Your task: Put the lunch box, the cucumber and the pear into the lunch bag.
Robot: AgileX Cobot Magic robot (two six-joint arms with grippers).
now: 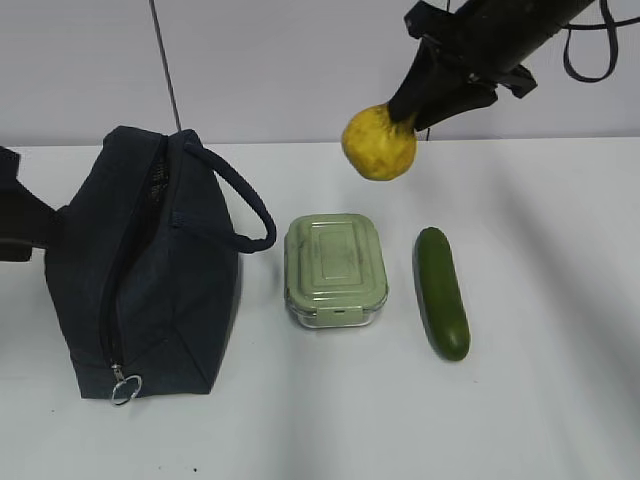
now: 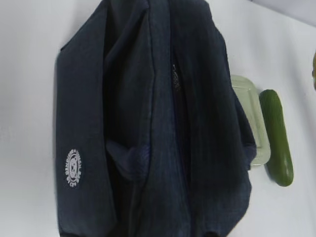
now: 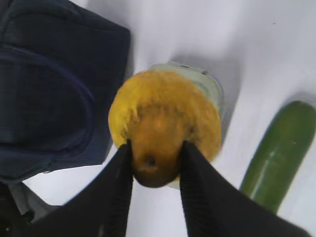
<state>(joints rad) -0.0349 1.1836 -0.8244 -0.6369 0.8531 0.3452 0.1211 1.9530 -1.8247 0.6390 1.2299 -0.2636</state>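
Nearest the front edge of the white desk (image 1: 330, 430) hangs the silver ring pull (image 1: 122, 388) of the big dark navy cloth lunch bag (image 1: 140, 270), which stands on the left side. Its top zipper looks partly open. In the middle sits the small clear lunch box with a pale green lid (image 1: 335, 268). Just to its right lies the long dark green cucumber (image 1: 442, 292), not touching it. Farther back, the right gripper (image 3: 155, 160) pinches the narrow top of the lumpy yellow pear (image 1: 379, 141), high above the desk. The left gripper stands part open and empty, above the desk.
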